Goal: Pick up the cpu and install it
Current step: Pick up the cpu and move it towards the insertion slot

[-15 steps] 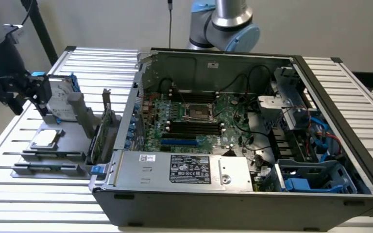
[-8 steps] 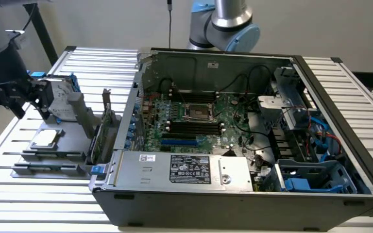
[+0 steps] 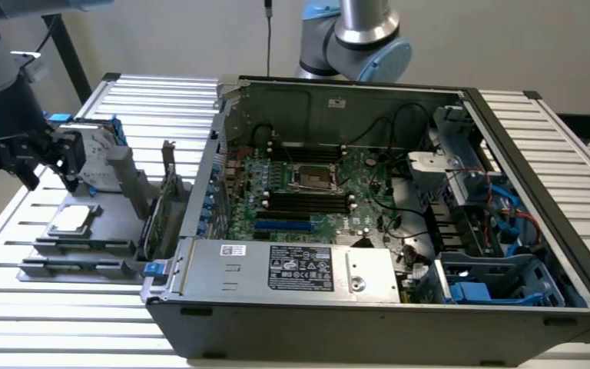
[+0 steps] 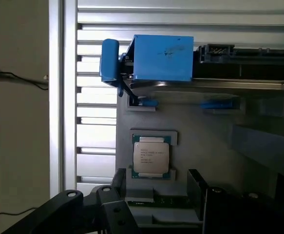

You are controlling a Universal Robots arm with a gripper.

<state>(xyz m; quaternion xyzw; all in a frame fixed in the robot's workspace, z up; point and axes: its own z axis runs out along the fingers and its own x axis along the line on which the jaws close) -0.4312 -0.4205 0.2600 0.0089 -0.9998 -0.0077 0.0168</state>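
Hand spread wide just above the cpu, gripping nothing.
In the wrist view its two dark fingers stand apart, the silver chip in line with the gap between them and touching neither. The cpu lies flat in a grey holder on the slatted surface. In the exterior view it sits at five o'clock from the hand and nine o'clock from the open computer case, near the blue-framed hard drive.
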